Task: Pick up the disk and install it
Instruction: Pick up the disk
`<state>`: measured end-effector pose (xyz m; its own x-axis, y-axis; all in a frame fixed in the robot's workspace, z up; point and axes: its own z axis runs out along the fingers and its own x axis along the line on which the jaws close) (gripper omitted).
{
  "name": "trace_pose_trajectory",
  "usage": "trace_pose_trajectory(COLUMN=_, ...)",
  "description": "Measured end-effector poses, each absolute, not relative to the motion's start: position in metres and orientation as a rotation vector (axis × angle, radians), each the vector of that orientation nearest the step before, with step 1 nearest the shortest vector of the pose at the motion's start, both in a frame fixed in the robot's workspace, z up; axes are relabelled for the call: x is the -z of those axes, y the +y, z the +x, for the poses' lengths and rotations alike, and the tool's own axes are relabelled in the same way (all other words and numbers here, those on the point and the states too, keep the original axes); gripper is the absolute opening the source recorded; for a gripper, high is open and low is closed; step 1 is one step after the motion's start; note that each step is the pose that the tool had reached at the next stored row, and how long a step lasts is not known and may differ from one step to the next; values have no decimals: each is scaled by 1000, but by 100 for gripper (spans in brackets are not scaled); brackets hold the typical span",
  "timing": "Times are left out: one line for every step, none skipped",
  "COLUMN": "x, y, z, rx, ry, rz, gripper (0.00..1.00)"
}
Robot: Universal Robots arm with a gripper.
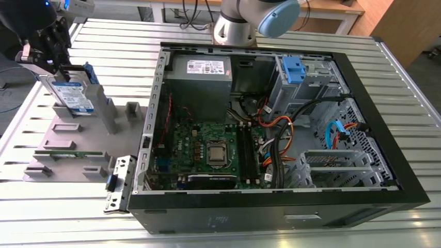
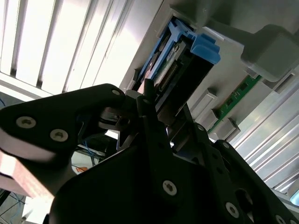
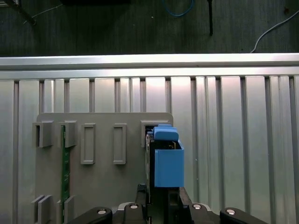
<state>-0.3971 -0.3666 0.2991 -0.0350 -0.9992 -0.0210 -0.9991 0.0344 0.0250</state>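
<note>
We see the black metal hand (image 1: 59,68) at the exterior view's left, closed narrow on the disk (image 1: 72,97), its fingers pressed against the two flat faces near the upper edge. The disk is a thin silver slab with a glossy white-and-blue label, framed by a blue plastic carrier. It stands on edge at a slot of the matte grey fixture plate (image 1: 82,142); we cannot tell whether its lower edge rests in the slot or hangs just above it. In the first wrist view the carrier's boxy blue end (image 3: 168,165) rises between the fingers. A slim green circuit strip (image 3: 64,163) sits upright in another slot. The fixture lies on the ribbed aluminium table (image 1: 110,31), just beside the open black computer case (image 1: 276,206), where bundled cables cross a green board.
</note>
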Motion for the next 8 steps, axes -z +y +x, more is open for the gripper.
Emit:
trace_pose_trajectory(x=-299, y=-367, z=-397, rx=51, ry=-2258, rz=2181, gripper=35)
trace_pose_trajectory(x=-299, y=-367, z=-397, rx=51, ry=-2258, rz=2181, gripper=35)
trace_pose_trajectory(x=-299, y=-367, z=-397, rx=51, ry=-2258, rz=2181, gripper=35)
trace_pose_trajectory(x=-299, y=-367, z=-397, rx=51, ry=-2258, rz=2181, gripper=35)
trace_pose_trajectory(x=-299, y=-367, z=-397, rx=51, ry=-2258, rz=2181, gripper=35)
trace_pose_trajectory(x=-299, y=-367, z=-397, rx=51, ry=-2258, rz=2181, gripper=35)
trace_pose_trajectory(x=-299, y=-367, z=-397, rx=51, ry=-2258, rz=2181, gripper=35)
trace_pose_trajectory(x=-299, y=-367, z=-397, rx=51, ry=-2258, rz=2181, gripper=35)
